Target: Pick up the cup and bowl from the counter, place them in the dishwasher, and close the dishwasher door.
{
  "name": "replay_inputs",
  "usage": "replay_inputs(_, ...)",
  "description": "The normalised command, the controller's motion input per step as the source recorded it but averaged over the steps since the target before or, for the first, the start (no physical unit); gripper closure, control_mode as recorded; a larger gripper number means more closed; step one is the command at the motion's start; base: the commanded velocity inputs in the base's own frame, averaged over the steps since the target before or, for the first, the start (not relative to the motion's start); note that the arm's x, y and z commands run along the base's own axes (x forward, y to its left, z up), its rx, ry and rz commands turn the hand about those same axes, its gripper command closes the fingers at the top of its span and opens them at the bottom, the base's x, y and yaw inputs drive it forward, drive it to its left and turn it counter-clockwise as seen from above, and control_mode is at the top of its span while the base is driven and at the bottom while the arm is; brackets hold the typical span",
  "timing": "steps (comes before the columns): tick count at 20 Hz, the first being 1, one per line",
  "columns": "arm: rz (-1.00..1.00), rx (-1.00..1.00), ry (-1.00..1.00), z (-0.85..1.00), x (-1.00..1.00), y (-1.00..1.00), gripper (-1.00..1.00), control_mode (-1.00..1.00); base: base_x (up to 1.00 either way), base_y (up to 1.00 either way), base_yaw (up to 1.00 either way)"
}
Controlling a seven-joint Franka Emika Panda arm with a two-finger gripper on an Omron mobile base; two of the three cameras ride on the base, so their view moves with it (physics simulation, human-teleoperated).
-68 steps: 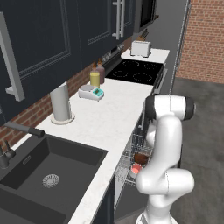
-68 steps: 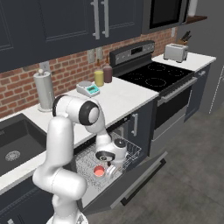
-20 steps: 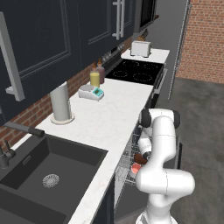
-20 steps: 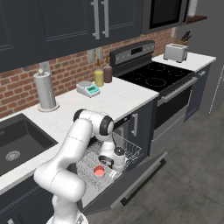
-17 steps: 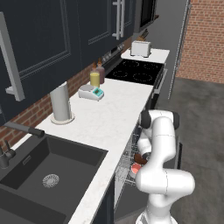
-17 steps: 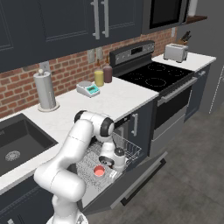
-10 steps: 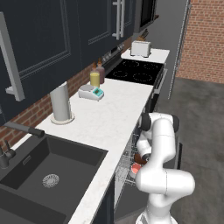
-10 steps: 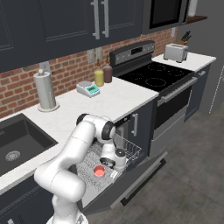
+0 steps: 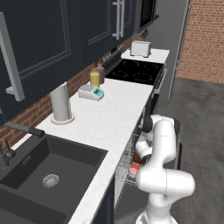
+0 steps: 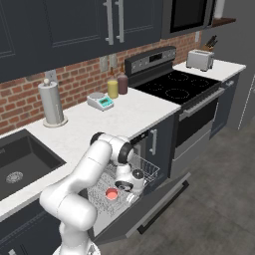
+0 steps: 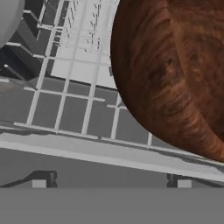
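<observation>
Silvery wire of the dishwasher [image 10: 149, 172] rack catches the light at lower centre of the right base view, pulled out over the lowered dishwasher door [image 10: 159, 204], whose dark panel slopes toward the lower right. At the rack's near side the cup [image 10: 112, 193] shows its red-pink top, and the same cup [image 9: 134, 167] appears as a small red spot beside the arm at lower centre-right of the left base view. Just right of it the dark-brown bowl [image 10: 123, 186] lies in the rack under the robot's hand; in the left base view a sliver of the bowl [image 9: 140, 157] peeks out beside the white forearm. Up close, the hand view puts the bowl [image 11: 175, 74] across its upper right, wood-grained and rounded, resting over the grid of rack wires. The gripper [image 10: 130, 180] hangs low over the rack right at the bowl; the frames leave its jaws too small to judge, though they stand spread wide and nothing shows between the two finger tips [image 11: 38, 179] at the bottom of the hand view. Above, the white speckled counter [image 10: 124, 112] runs from the dark sink [image 10: 20, 162] at left to the black stove [image 10: 174, 89] at upper right, carrying a paper-towel roll [image 10: 51, 103], a small scale [image 10: 100, 101] and two jars [image 10: 117, 86] near the brick wall.
</observation>
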Motion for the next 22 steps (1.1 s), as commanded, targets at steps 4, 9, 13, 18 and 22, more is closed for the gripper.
replay_inputs(4, 0.0, 0.02, 0.0, -0.12, 0.26, 0.0, -1.0, -1.0, 0.0, 0.0, 0.0)
replay_inputs(9, 0.0, 0.03, 0.0, -0.05, 0.29, 0.05, -1.0, -1.0, 0.0, 0.0, 0.0)
replay_inputs(13, 0.0, 0.05, 0.0, 0.0, 0.32, 0.37, -1.0, -1.0, 0.0, 0.0, 0.0)
replay_inputs(18, 0.0, 0.03, 0.0, 0.0, 0.25, 0.54, -1.0, -1.0, 0.0, 0.0, 0.0)
replay_inputs(22, 0.0, 0.02, 0.0, 0.0, 0.22, 0.51, -1.0, -1.0, 0.0, 0.0, 0.0)
